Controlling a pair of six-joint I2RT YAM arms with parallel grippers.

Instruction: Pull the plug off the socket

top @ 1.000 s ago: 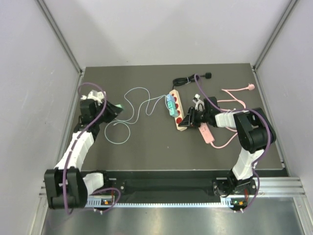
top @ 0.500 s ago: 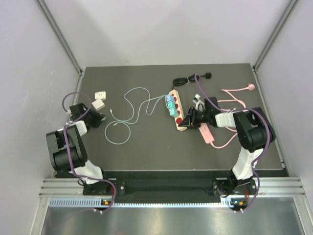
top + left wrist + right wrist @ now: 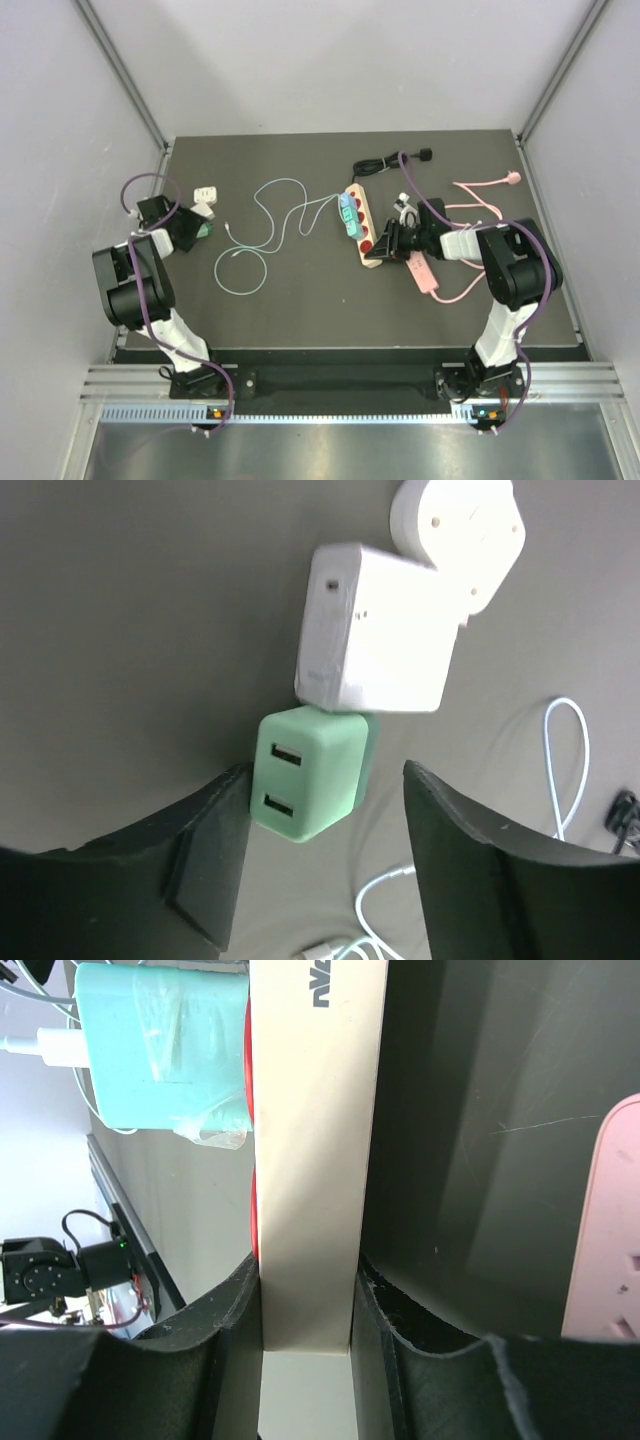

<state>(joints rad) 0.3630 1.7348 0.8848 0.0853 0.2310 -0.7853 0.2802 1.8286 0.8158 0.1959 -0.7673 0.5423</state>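
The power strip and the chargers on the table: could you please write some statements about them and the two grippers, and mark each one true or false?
1. The right gripper is shut on the power strip. True.
2. The teal charger lies loose on the table, away from the power strip. False: it sits plugged into the strip.
3. The left gripper is shut on the green USB charger. False: its jaws stand open, one on each side of the charger, which lies on the table.
4. The green USB charger lies right beside a white charger. True.
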